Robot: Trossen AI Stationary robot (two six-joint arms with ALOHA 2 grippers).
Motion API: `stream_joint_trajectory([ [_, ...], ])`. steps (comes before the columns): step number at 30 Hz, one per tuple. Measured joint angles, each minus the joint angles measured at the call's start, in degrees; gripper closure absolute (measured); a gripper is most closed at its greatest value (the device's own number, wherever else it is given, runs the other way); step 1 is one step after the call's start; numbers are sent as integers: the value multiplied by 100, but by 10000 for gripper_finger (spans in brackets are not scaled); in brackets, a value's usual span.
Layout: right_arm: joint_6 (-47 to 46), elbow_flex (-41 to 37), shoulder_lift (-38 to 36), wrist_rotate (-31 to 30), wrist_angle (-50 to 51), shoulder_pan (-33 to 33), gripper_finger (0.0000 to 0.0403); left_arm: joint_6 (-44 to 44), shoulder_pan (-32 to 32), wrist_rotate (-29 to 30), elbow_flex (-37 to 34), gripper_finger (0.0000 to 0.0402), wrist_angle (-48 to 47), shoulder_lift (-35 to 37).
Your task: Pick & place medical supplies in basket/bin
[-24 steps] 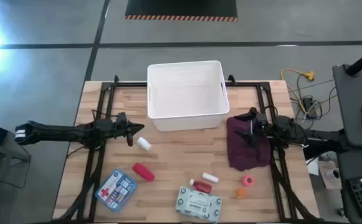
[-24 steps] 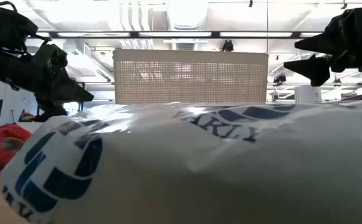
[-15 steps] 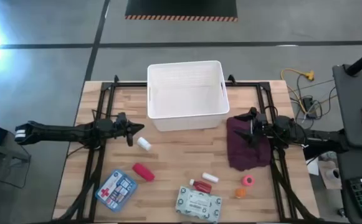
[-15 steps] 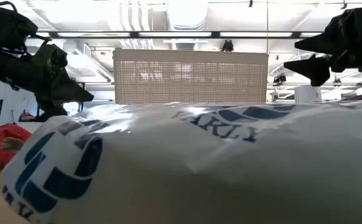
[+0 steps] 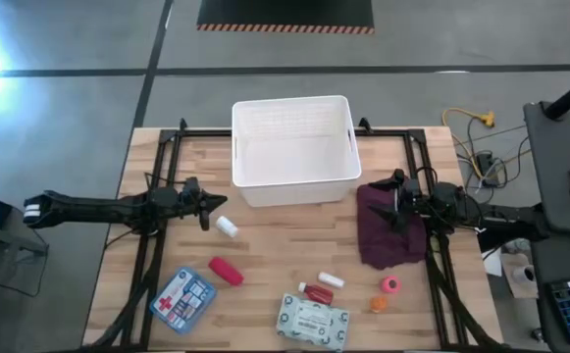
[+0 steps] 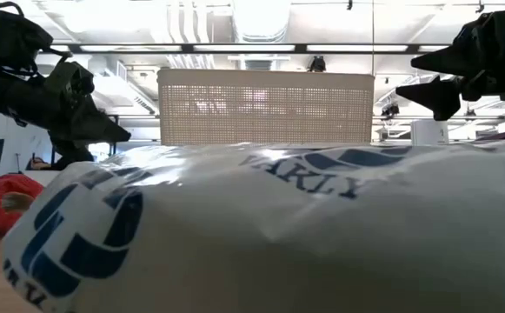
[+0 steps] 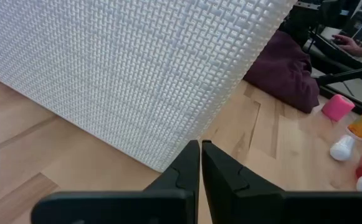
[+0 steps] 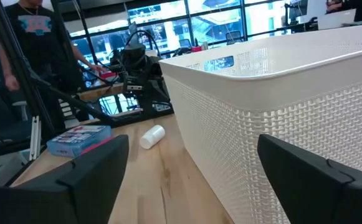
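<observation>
Left gripper (image 5: 209, 208): fingers (image 7: 190, 165) pressed together, empty, hovering off the bin's near-left corner, with the white bottle (image 5: 227, 226) at its 5 o'clock. Its arm runs out toward 9 o'clock along the table's left side.

Right gripper (image 5: 394, 201): fingers (image 8: 311, 180) spread wide, empty, hovering over the maroon cloth (image 5: 390, 227) at the bin's 4 o'clock. Its arm runs out toward 3 o'clock.

White bin (image 5: 292, 149): upright at the 12 o'clock edge of the wooden table (image 5: 265, 245), lattice walls, interior empty in the high view.

Supplies, all on the table outside the bin:
- white bottle, lying on its side near the bin's near-left corner;
- red cylinder (image 5: 227, 272), at 6 o'clock from the bottle;
- blue-white pouch (image 5: 182, 299) with red cross, at 7 o'clock from the cylinder, near the table's front-left;
- red-white tube (image 5: 322, 286), at the centre front;
- pale green wipes pack (image 5: 312, 321), just beyond the tube at its 6 o'clock, at the front edge;
- pink roll (image 5: 390, 284), at 6 o'clock from the cloth;
- orange piece (image 5: 379, 304), just beside the roll at its 7 o'clock.

The low view is mostly blocked by the wipes pack.
</observation>
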State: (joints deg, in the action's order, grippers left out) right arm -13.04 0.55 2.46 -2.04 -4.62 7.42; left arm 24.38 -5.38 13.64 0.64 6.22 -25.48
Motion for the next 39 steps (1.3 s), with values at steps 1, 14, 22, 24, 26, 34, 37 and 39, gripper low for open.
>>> stream_joint_trajectory([
  [1, -2, -1, -1, 1, -1, 0, 61, 0, 0, -1, -1, 402, 0, -1],
  [14, 0, -2, 0, 0, 0, 0, 53, 0, 1, -1, 0, 402, 0, -1],
  [22, -2, -2, 0, 2, 0, -2, 61, 0, 1, -1, 1, 402, 0, -1],
  [24, -2, -1, 0, 1, -1, 0, 62, 0, 1, 0, 1, 402, 0, -1],
  [26, -2, -2, 0, 0, 0, -2, 62, 0, 1, 0, 0, 402, 0, -1],
  [34, -2, -2, 0, 0, -1, 0, 53, 0, 0, 0, -1, 402, 0, 0],
  [37, -2, -1, 0, 1, -1, -1, 56, 0, 1, -1, -1, 402, 0, 0],
  [39, -2, -2, -2, 2, 0, 0, 58, 0, 0, 0, -1, 402, 0, 0],
])
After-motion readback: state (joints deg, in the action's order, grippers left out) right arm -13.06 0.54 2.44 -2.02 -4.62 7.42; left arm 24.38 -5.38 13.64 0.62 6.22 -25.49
